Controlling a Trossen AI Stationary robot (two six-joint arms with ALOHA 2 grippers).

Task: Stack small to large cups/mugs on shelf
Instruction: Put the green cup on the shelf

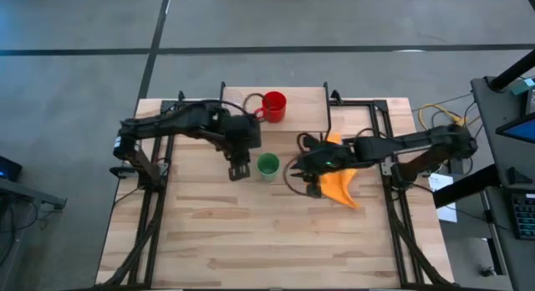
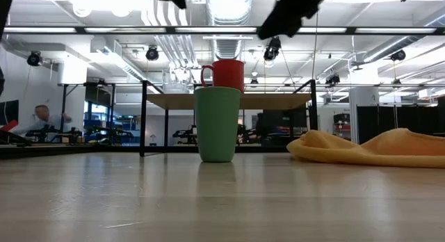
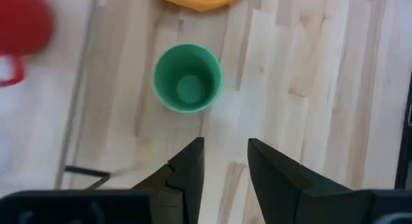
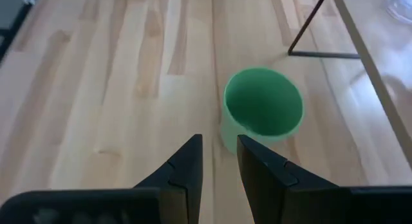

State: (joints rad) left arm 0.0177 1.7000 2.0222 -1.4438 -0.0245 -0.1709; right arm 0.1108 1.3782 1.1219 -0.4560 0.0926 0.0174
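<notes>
The green cup stands upright on the desk, mouth up, just in front of the shelf, with no writing to be read on it. The red mug sits on the shelf, handle toward the left arm. Left claw and right claw flank the cup, fingers narrowly apart, both empty. An orange cloth lies under the right arm.

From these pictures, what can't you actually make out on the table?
- Clear cup: only blurred at the wrist views' edges and faint in the low view; not found in the high view.
- Red mug: blurred and cut off in the left wrist view.
- Red mug's base, low view: hidden behind the green cup.
- Both grippers, low view: cut off at the top edge.
</notes>
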